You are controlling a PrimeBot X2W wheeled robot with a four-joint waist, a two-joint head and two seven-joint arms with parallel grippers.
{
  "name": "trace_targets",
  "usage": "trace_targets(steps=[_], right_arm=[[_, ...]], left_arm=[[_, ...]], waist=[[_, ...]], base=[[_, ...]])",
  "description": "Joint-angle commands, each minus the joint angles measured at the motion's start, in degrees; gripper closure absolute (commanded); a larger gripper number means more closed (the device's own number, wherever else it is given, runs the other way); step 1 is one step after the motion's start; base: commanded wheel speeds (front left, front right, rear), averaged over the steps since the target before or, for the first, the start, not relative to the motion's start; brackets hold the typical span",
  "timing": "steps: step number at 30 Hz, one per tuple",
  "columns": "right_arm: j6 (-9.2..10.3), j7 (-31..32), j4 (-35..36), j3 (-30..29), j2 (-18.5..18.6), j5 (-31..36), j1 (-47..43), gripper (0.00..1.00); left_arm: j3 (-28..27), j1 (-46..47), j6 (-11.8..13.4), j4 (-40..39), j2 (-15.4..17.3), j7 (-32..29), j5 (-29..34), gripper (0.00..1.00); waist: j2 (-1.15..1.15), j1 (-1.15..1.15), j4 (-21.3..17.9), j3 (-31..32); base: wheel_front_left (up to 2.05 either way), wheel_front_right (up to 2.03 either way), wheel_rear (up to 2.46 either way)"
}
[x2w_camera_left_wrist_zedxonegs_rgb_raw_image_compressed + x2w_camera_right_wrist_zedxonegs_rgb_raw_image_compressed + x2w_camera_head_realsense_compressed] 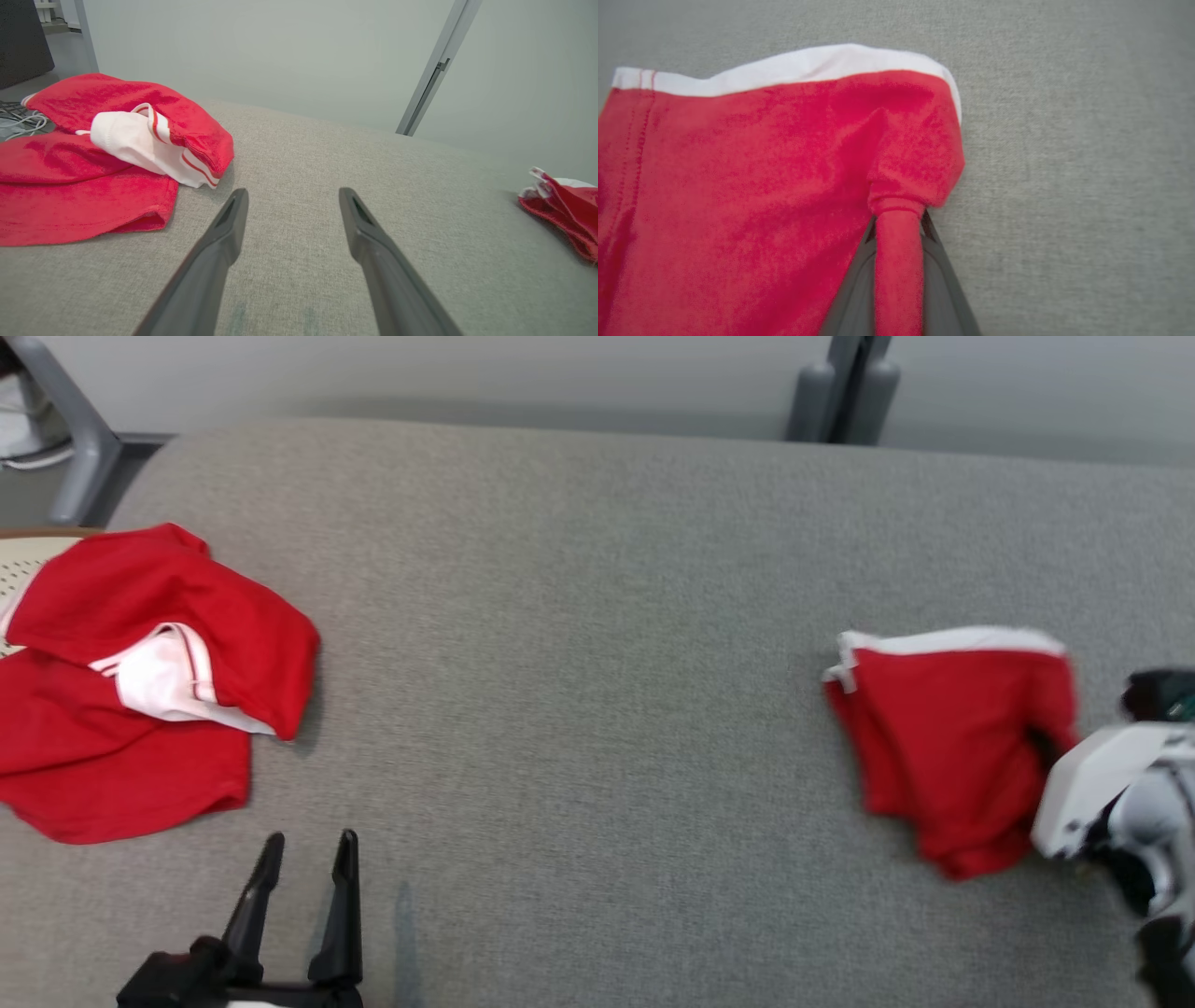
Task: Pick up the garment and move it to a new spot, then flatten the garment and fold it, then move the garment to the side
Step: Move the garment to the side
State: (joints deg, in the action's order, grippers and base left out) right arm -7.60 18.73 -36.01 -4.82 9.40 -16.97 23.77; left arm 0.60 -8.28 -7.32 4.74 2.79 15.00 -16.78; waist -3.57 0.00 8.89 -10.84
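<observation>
Low over the surface (1064, 163), right hand (899, 224) clenched on a rolled pinch of the small red garment (738, 186). Dark fingers (943, 289) pressed close on either side of that roll, cloth bunched into a ridge just past the tips. In the head view, pale wrist housing (1092, 784) at the far right edge, tilted in against the garment's right side. At the lower left of that view, left hand (311, 840) released, fingers pointing up and spread wide over bare grey cloth, touching nothing.

Small red garment crumpled on the right part of the surface, somewhat blurred, with a white band (784, 70) along its far edge. Well apart from it, at the left, a larger red garment (140, 709) in a heap, white lining (135, 140) with thin red stripes turned out.

Grey woven fabric over the whole surface, far left corner rounded. Behind it a plain pale grey wall (467, 373), a grey metal post (845, 383) and a slanted grey leg (65, 429) at the far left. Pale cables (23, 121) just past the larger garment.
</observation>
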Motion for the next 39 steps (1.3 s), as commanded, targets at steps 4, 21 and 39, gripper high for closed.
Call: trace_targets(steps=[4, 21, 39], right_arm=[[0.14, 2.7, 1.3, -0.9, 8.2, 11.4, 6.1, 1.00], [0.12, 12.1, 9.4, 0.2, 18.2, 33.4, 12.7, 1.00], [0.13, 8.8, 12.5, 0.4, 19.0, 32.9, 10.5, 0.00]], left_arm=[[0.3, 3.6, -0.2, -1.3, 0.2, 0.2, 0.2, 0.00], [4.5, 7.1, -0.2, -1.9, 1.0, 0.2, -0.2, 0.00], [3.4, 6.3, -0.2, -1.8, 1.1, 0.2, -0.4, 0.00]], waist=[[0.00, 0.00, -4.0, -6.1], [0.00, 0.00, -8.1, -11.3], [0.00, 0.00, -9.9, -10.3]], base=[[0.00, 0.00, 0.00], [0.00, 0.00, 0.00], [0.00, 0.00, 0.00]])
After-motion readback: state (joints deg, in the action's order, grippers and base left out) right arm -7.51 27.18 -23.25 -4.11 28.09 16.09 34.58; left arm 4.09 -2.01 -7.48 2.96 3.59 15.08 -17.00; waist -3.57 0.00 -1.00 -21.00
